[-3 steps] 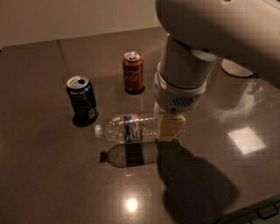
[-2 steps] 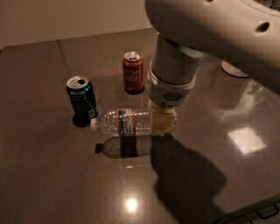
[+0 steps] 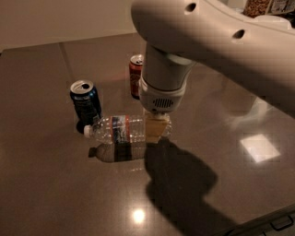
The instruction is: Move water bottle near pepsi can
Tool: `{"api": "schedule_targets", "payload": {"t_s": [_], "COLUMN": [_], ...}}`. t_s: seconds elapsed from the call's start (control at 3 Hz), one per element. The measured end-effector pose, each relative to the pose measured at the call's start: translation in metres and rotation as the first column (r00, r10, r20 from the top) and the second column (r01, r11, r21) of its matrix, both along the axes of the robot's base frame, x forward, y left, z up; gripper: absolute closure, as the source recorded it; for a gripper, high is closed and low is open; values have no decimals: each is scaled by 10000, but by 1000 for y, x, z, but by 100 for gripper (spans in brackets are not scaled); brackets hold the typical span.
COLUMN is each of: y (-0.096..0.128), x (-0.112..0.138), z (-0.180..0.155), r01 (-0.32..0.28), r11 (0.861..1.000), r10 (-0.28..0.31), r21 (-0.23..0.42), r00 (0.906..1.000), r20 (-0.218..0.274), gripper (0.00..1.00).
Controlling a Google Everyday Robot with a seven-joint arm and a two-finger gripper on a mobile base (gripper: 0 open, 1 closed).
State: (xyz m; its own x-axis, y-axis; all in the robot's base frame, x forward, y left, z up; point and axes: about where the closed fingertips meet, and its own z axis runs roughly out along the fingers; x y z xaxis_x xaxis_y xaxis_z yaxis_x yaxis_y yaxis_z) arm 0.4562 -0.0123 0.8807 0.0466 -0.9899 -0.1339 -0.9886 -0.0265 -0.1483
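Observation:
The water bottle [image 3: 120, 129] lies on its side, its white cap pointing left and ending just beside the base of the pepsi can [image 3: 85, 104]. The pepsi can is dark blue and stands upright at the left. My gripper [image 3: 156, 129] comes down from above and is shut on the bottle's right end, holding it just above the dark table [image 3: 50, 184]. The bottle's reflection shows below it. The bottle's far right end shows just past the fingers.
A red cola can [image 3: 135, 73] stands upright behind the bottle, partly hidden by my arm. The table's front edge [image 3: 272, 221] runs across the lower right corner. Some items [image 3: 260, 7] sit at the top right, beyond the arm.
My gripper has carried the water bottle left, toward the pepsi can. The cap is now close to the can's base. The cans have not moved.

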Motion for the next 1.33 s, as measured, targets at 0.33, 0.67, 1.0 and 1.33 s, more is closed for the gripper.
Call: {"api": "schedule_targets", "payload": {"t_s": [0.33, 0.67, 1.0, 1.33], "y": [21, 33, 43, 50], "x": [1, 2, 8, 12], "z": [-10, -16, -19, -21], "r01": [-254, -363, -380, -394], "r11": [9997, 9993, 9992, 9992], "r10": [254, 361, 375, 387], "r21": [-25, -69, -111, -121], "r00": [9996, 9990, 9985, 9979], "r20": [-140, -256, -411, -519], "gripper": [100, 100, 84, 60]}}
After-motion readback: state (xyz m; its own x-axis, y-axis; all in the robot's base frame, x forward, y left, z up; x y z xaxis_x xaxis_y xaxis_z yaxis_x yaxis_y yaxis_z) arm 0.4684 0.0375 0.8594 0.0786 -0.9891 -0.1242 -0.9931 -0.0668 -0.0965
